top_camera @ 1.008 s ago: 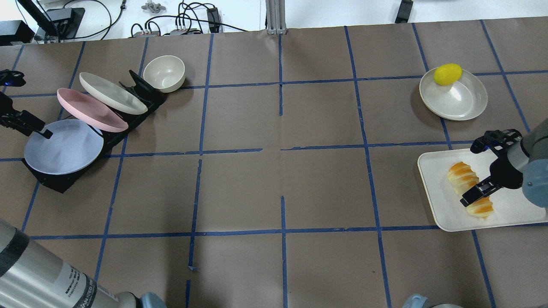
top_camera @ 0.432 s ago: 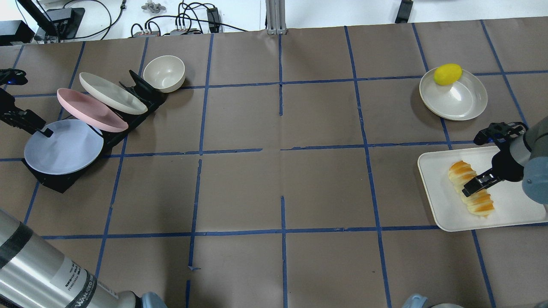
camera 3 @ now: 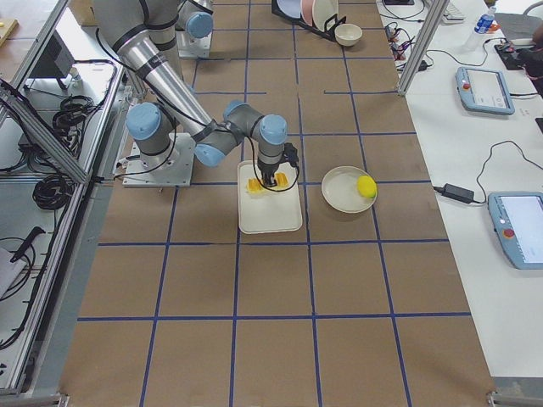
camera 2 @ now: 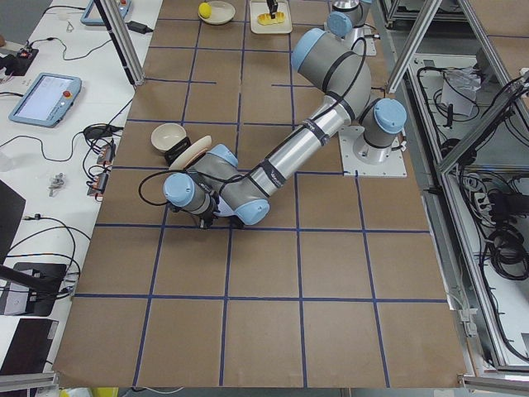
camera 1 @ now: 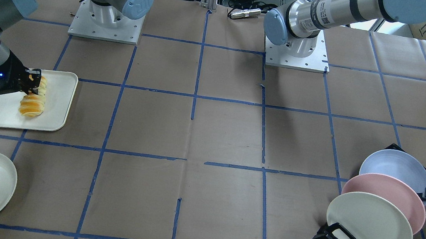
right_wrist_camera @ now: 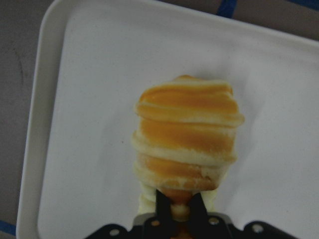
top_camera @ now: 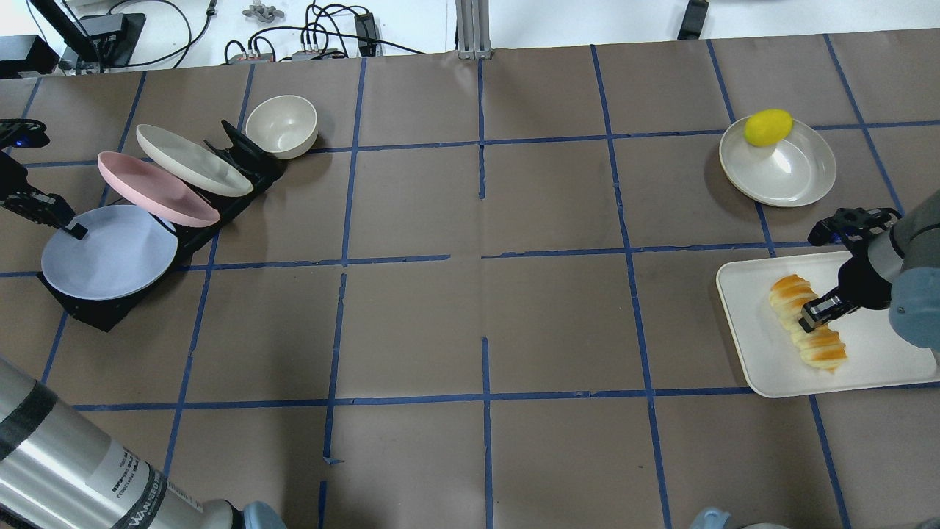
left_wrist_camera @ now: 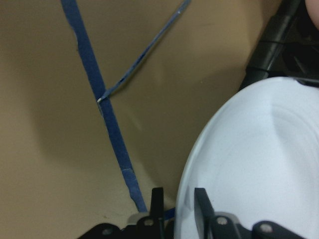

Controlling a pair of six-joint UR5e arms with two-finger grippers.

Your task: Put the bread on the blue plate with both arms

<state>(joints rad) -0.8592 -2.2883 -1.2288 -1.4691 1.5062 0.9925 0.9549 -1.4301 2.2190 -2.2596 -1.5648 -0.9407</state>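
The bread (top_camera: pixel 826 349) lies on a white tray (top_camera: pixel 749 353) at the right. My right gripper (top_camera: pixel 808 317) is closing on its middle; the wrist view shows the fingertips closing on the loaf (right_wrist_camera: pixel 187 129). It also shows in the front view (camera 1: pixel 32 105). The blue plate (top_camera: pixel 110 253) leans in the front slot of a black rack (top_camera: pixel 95 312) at the left. My left gripper (top_camera: pixel 76 230) is closing on its far left rim. In the left wrist view the two fingers straddle the plate (left_wrist_camera: pixel 259 164) edge closely.
A pink plate (top_camera: pixel 154 187) and a cream plate (top_camera: pixel 191 158) lean in the same rack behind the blue one. A cream bowl (top_camera: pixel 281 125) stands at the rack's end. A yellow lemon (top_camera: pixel 768 127) sits on a shallow white dish (top_camera: pixel 793 176) beyond the tray.
My right gripper has moved up along the loaf to its middle and is closing on it. My left gripper has shifted slightly at the plate rim. The blue plate has not moved.
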